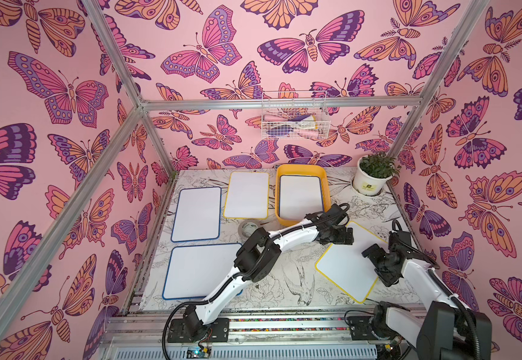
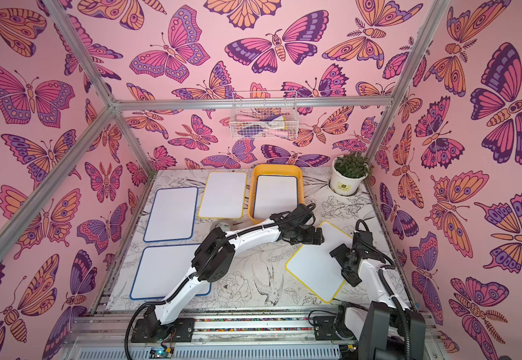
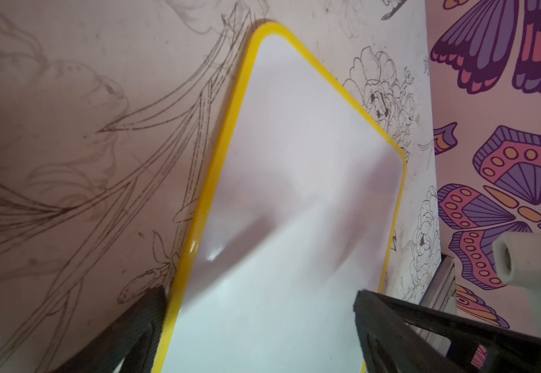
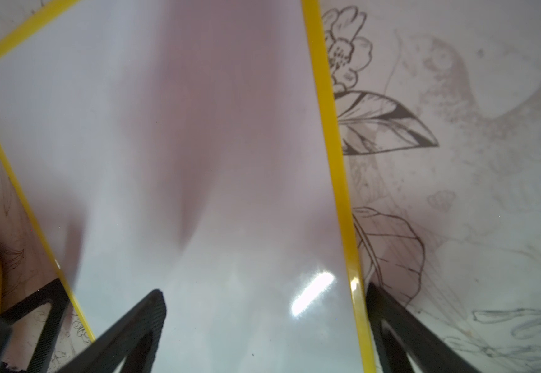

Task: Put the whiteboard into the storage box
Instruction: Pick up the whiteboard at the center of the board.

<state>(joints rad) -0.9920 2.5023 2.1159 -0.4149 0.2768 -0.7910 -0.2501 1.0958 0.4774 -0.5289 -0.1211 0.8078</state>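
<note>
A yellow-rimmed whiteboard (image 1: pixel 347 268) (image 2: pixel 316 265) lies askew on the table at the front right. My left gripper (image 1: pixel 345 237) (image 3: pixel 262 297) hovers over its far corner, jaws wide open, one finger outside the yellow rim and one above the white face. At the board's right side my right gripper (image 1: pixel 370 252) (image 4: pixel 264 294) is open too, with one finger past the rim. Neither holds anything. The storage box (image 1: pixel 300 170) (image 2: pixel 277 168), a yellow-orange tray, stands at the back with a blue-rimmed whiteboard (image 1: pixel 300 196) lying inside it.
Left of the box lie a yellow-rimmed board (image 1: pixel 247 194) and two blue-rimmed boards (image 1: pixel 196 214) (image 1: pixel 200 271). A tape roll (image 1: pixel 249 229) sits by the left arm. A potted plant (image 1: pixel 372 177) stands back right, and a wire basket (image 1: pixel 294 117) hangs on the wall.
</note>
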